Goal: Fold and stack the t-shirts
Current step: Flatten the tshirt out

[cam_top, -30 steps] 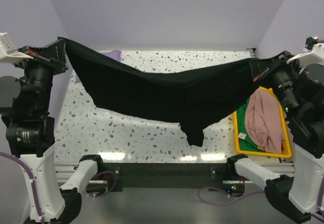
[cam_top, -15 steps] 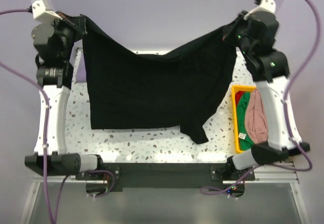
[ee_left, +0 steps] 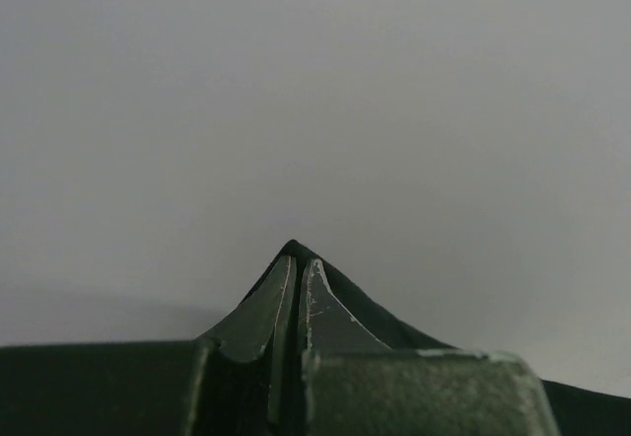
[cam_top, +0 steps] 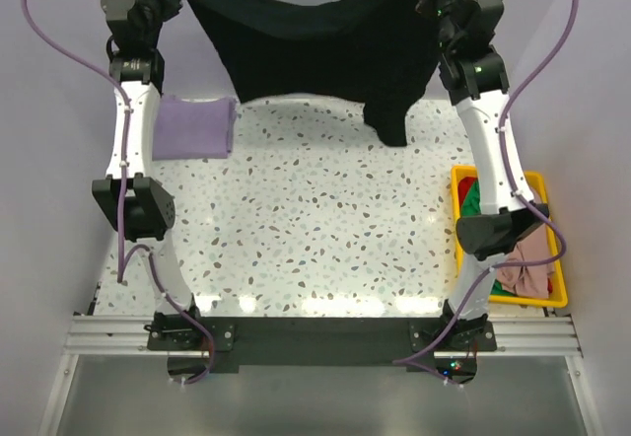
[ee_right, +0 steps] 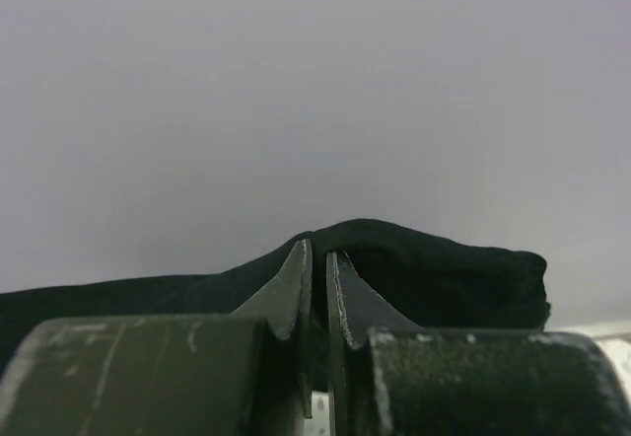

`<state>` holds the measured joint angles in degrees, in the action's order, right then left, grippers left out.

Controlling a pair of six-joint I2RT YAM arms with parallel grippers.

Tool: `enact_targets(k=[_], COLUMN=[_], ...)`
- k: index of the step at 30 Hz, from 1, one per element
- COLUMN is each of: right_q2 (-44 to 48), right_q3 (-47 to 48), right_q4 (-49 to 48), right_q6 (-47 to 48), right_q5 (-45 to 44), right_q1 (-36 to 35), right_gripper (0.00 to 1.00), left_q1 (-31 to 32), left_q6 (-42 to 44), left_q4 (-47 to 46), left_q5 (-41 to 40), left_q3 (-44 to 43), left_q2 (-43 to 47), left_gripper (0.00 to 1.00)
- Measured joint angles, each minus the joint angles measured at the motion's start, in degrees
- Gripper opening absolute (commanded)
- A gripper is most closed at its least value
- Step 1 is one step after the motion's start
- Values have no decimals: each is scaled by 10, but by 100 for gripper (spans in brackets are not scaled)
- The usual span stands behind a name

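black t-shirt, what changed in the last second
Both arms swung out to the table's far side, carrying the black t-shirt, stretched between the left gripper and right gripper, from over the middle to the far edge. That bared the folded lavender t-shirt at far left. Unchanged: both grippers shut on the shirt; the yellow bin stays put.

The black t-shirt (cam_top: 315, 46) hangs curtain-like across the far edge of the counter (cam_top: 325, 209), barring passage. Nearer than it the middle lies open; the lavender t-shirt (cam_top: 195, 126) lies below its left end, the yellow bin (cam_top: 532, 305) off its right end, nearer.
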<state>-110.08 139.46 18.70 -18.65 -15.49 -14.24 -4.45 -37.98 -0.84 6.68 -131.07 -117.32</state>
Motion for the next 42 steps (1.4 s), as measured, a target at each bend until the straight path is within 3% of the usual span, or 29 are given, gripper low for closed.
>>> enact_targets(k=[3, 6, 12, 19, 33, 42], right_q2=[23, 72, 176, 294, 388, 591], right_q3=[-36, -132, -396, -697, -986, -1065], right_q4=[-48, -84, -96, -18, 97, 160], right_q6=[6, 2, -44, -124, -161, -197], right_q5=[-5, -7, -11, -2, 60, 104], right_q1=[0, 1, 1, 1, 4, 4], right_gripper=[0, 0, 0, 0, 0, 0], left_q1=[-14, -25, -31, -31, -30, -30], left_q6=[-10, -15, -21, -35, -36, -51], left_q4=[-22, -61, -118, -108, 59, 194], left_q5=[7, 10, 26, 23, -68, -129], left_q3=[8, 65, 338, 656, 971, 1048], left_q2=[-1, 22, 134, 267, 543, 726], left_gripper=[0, 0, 0, 0, 0, 1])
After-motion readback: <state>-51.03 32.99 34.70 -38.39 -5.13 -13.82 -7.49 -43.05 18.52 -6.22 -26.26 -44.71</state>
